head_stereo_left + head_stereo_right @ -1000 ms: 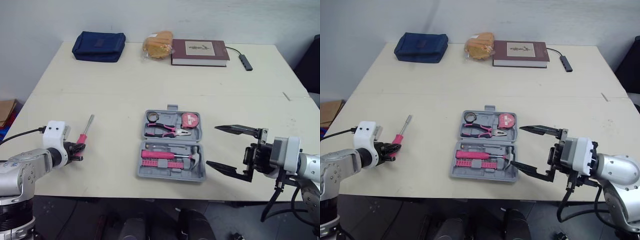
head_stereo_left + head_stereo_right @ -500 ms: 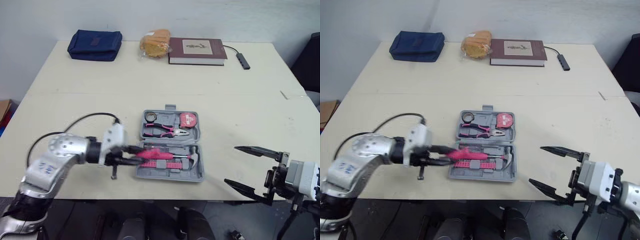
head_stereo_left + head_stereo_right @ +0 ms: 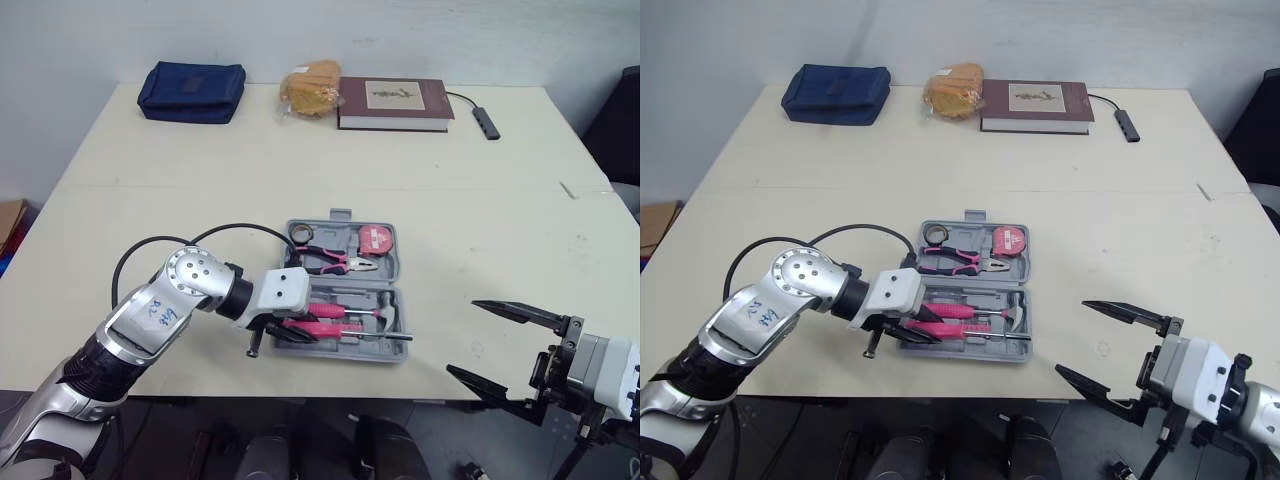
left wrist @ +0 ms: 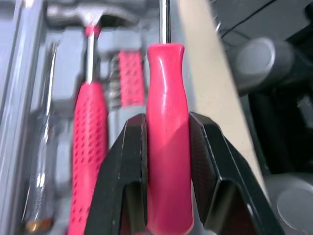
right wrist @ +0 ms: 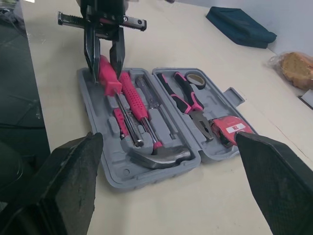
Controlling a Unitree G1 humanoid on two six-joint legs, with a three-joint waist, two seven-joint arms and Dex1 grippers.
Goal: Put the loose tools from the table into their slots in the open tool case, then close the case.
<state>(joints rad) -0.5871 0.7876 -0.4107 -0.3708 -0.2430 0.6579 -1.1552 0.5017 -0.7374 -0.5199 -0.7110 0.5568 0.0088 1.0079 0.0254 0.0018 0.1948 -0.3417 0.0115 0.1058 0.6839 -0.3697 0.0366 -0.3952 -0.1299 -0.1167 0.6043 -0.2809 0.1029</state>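
Bare tabletop [image 3: 180, 190] lies open at both ends of the tool case [image 5: 146, 182], which sits near the front edge; a bag [image 3: 195, 92], bread [image 3: 312, 88] and book [image 3: 392, 103] lie well behind it. The left gripper [image 4: 166, 125] clamps the pink screwdriver [image 4: 165, 73] by its handle over the case's front half, just beside the hammer [image 4: 88, 127]. The screwdriver runs lengthwise along the case, parallel to the hammer, shaft toward the hammer-head end. The right gripper [image 3: 463, 338] is spread wide, off the case's right end.

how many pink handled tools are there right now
3. The screwdriver is held in the left gripper over the near half of the case; the hammer lies beside it there; the pliers sit in the far half. Others may be hidden under the gripper.
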